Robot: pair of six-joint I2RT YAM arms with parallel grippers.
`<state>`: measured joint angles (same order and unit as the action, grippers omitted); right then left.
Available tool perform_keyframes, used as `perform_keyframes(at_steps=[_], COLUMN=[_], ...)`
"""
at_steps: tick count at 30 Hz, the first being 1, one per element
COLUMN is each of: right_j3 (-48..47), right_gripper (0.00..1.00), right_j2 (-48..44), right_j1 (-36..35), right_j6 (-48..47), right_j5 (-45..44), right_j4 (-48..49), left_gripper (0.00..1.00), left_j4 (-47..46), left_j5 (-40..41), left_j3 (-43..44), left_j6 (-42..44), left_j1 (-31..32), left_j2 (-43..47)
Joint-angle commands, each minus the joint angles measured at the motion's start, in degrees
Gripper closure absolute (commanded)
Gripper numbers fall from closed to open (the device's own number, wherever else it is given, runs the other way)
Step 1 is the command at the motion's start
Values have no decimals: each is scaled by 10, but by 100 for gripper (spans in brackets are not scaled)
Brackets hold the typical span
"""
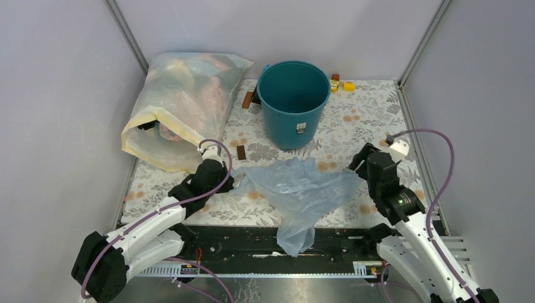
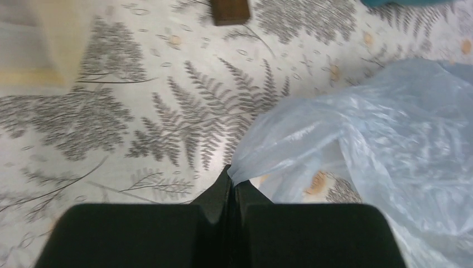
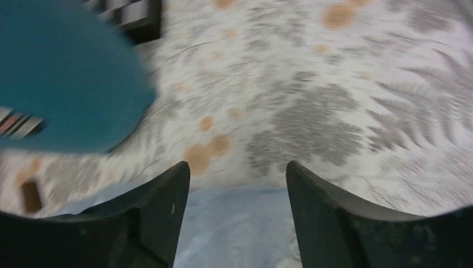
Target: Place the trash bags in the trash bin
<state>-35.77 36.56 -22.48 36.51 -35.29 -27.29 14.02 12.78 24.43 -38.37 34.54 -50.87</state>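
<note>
Left wrist: left end effector [image 2: 230, 187] pinches bag [image 2: 390, 139] (corner).

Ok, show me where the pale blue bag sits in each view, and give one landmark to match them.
Top external: pale blue bag lies centre, just below the middle.
Left wrist: bag fills the right half, corner pinched in the shut left tool.
Right wrist: bag at bottom centre, seen between the fingers of the open right tool.
Shared landmark: teal bin, top centre overhead, upper left in right wrist, a sliver top right in left wrist.
</note>
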Motion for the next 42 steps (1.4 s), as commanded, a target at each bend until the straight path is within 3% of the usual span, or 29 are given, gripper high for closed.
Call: perform_keyframes(at_steps=[1,4,9,15,22,26,33,38,42], right_j3=[5,-22,-79,-80,-42,-20,-20,-35,-79], right_gripper=[27,32,41,55,43,52,57,96,100], right_j2=[-6,56,196,242,207,197,234,253,260], right_j1=[1,1,1,1,1,1,1,1,1], right_j6=[-155,-171,-194,-188,-179,-173,-180,-176,-164], right_j5=[285,390,484,526,479,450,473,428,273], right_j4=[138,159,175,195,183,188,188,178,152], left_gripper=[100,100,100,100,100,100,100,100,100], left_j4=[-92,-99,-109,-113,-114,-116,-121,-125,-122], left_j5=[-108,-119,-122,-125,-120,-119,-124,-123,-109], left_j3=[-13,-15,-22,-25,-25,-27,-31,-34,-35], left_j6=[52,65,76,78,79,79,80,80,75], left_j1=[-2,-2,-2,-2,-2,-2,-2,-2,-2], left_j2=[-17,-30,-29,-31,-34,-36,-33,-29,-28])
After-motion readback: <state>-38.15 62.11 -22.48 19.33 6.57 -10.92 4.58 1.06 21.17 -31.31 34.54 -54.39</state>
